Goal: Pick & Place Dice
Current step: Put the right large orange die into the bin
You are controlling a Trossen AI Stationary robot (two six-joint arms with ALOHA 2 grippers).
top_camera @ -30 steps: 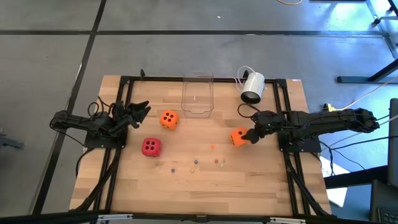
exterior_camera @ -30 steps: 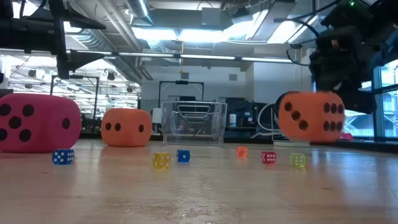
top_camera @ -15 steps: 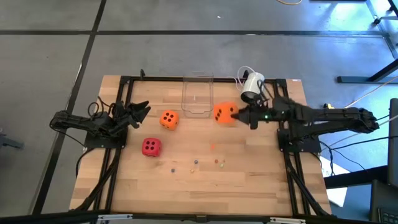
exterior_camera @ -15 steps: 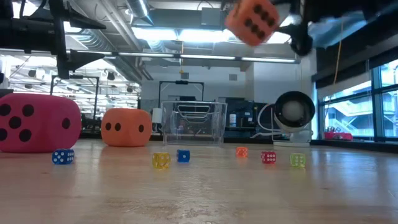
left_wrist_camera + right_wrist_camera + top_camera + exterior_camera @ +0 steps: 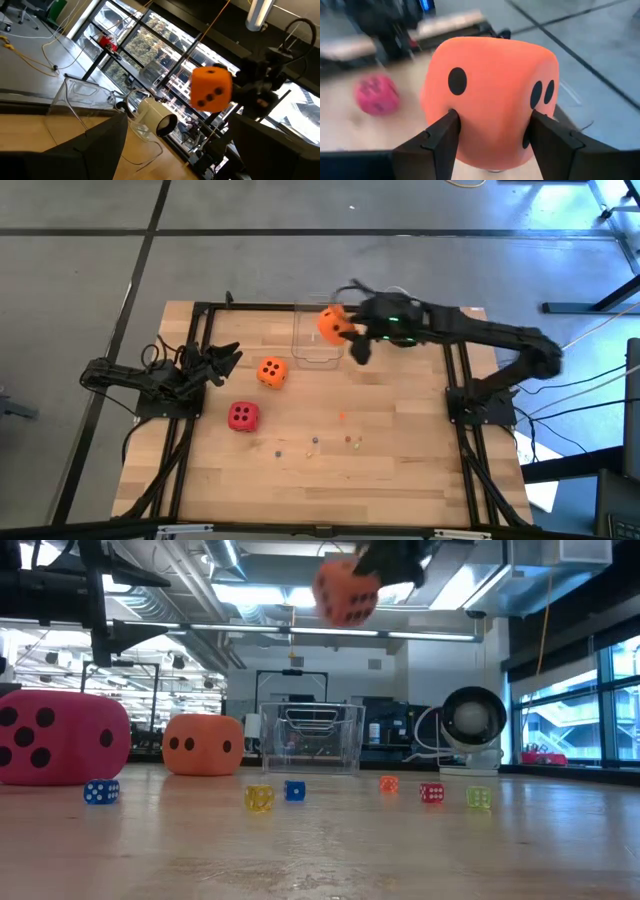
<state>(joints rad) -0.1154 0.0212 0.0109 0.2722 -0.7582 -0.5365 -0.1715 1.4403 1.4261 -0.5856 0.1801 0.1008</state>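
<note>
Right gripper (image 5: 347, 332) pinches an orange die (image 5: 331, 324) between both fingers, now raised over the clear container (image 5: 317, 340) at the table's far edge; a second ago it held that die low, near the right side of the table (image 5: 400, 480). Left gripper (image 5: 228, 356) fingers spread wide, empty, unmoved at left. Second orange die (image 5: 271, 372), red die (image 5: 242, 415) and tiny dice (image 5: 259, 797) lie unchanged.

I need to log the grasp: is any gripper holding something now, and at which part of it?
The right gripper holds an orange die, fingers pressed on two opposite side faces, high above the clear container. The left gripper is open and holds nothing.
</note>
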